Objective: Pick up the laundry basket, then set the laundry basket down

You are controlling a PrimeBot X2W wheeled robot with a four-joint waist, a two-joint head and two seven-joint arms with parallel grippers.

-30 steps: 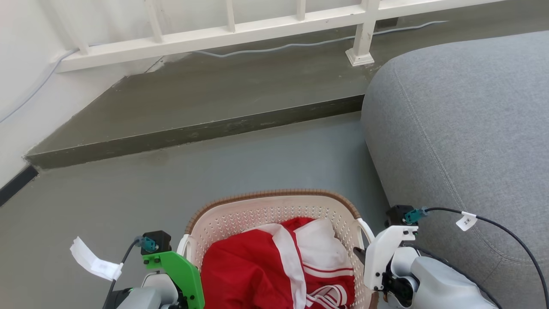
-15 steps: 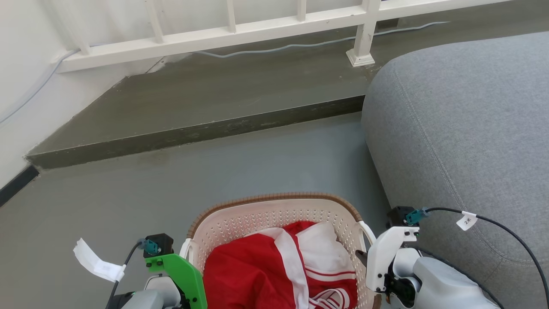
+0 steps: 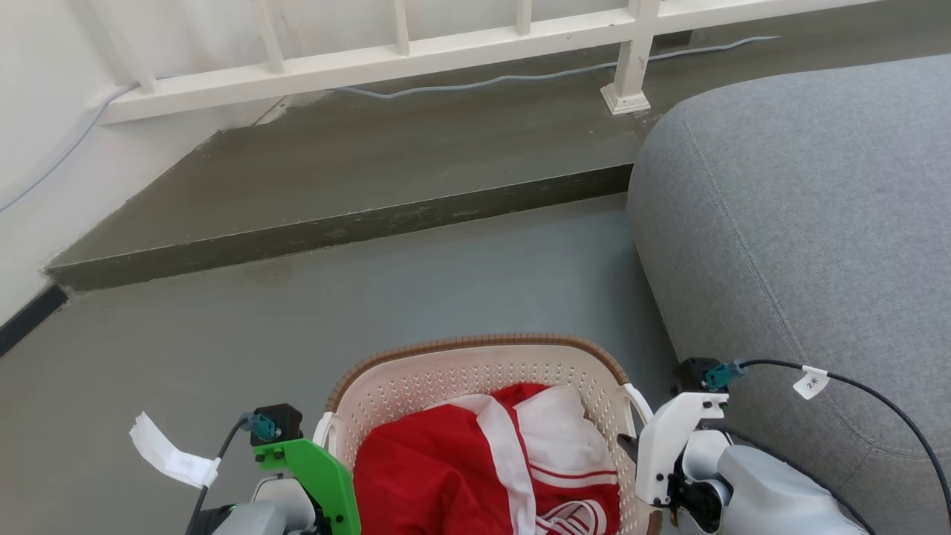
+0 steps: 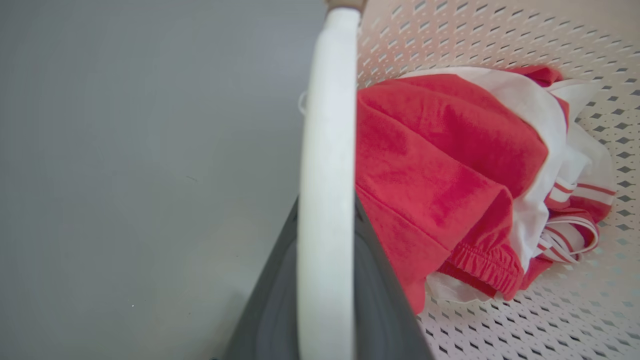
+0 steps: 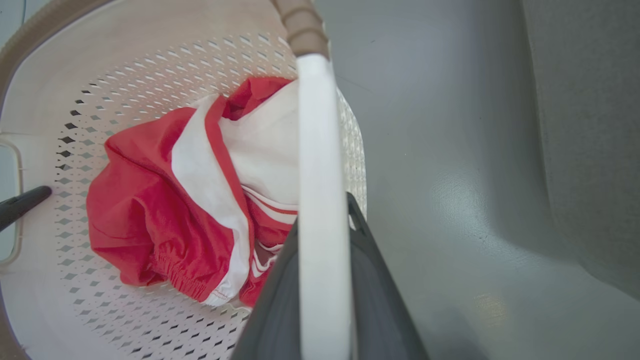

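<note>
Head view: the basket (image 3: pixel 475 342) is between both jaws, by the sofa (image 3: pixel 802 223). Left wrist view: the left jaws squeeze its white handle (image 4: pixel 325 150). Right wrist view: the right jaws squeeze the other handle (image 5: pixel 320 175).

We see a cream-white basket (image 3: pixel 416 383) with a diamond-hole pattern, a brown woven-look rim (image 3: pixel 475 339) and plain white handles (image 4: pixel 325 150). The clothing (image 3: pixel 438 475) is red with white panels and thin stripes. We note a grey floor (image 3: pixel 297 319), a grey sofa (image 3: pixel 802 223) and a white railing (image 3: pixel 446 48).
</note>
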